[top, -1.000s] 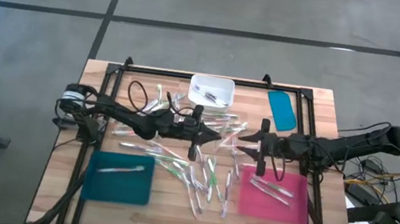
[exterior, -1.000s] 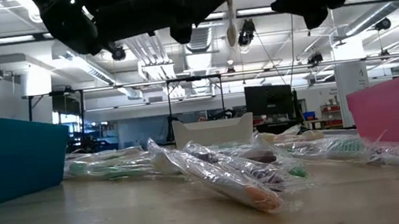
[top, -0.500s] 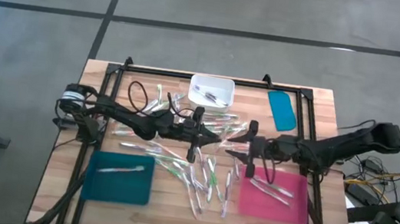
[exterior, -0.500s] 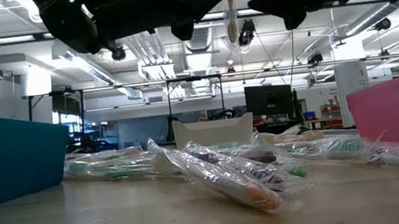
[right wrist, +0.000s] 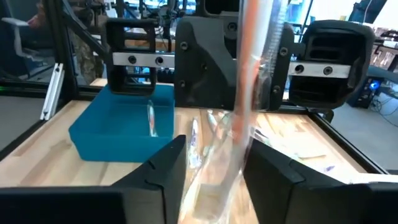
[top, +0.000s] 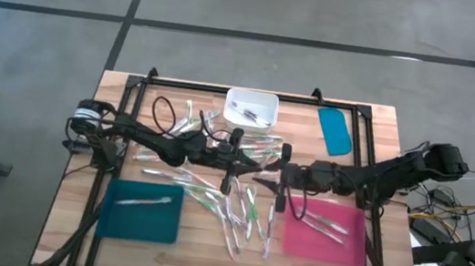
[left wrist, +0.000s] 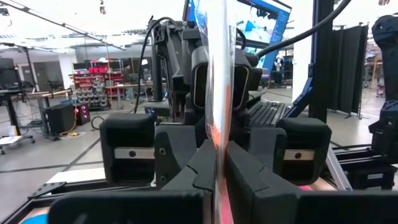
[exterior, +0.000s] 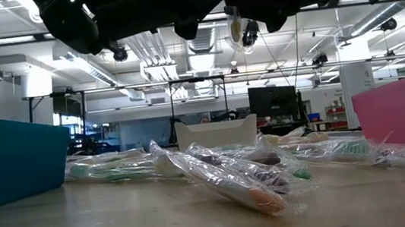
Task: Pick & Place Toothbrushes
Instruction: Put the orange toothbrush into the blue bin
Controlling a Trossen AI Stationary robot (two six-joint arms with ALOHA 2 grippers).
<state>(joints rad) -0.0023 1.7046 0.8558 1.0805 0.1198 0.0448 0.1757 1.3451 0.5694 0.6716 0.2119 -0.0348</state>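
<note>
My left gripper is shut on one wrapped toothbrush and holds it upright high over the table's middle. The same toothbrush shows at the top of the low view. My right gripper faces the left one and is open. Its fingers stand on either side of that toothbrush. Many loose wrapped toothbrushes lie flat on the table below. A teal tray holds one toothbrush. A pink tray holds a few. My left gripper pinches the wrapped toothbrush between its two fingers, around the middle of its length. The fingers come level from the table's left and lie across it. The toothbrush stands upright, lifted clear of the table. My right gripper's fingers flank the clear wrapper; whether they touch it I cannot tell.
A white bin with a few items stands at the far middle. A light-blue flat object lies at the far right. A black frame runs round the table. Cables loop at the far left.
My right gripper has travelled toward the table's left, up to my left gripper, and now has its fingers around the held toothbrush. The toothbrush has stayed upright in place.
</note>
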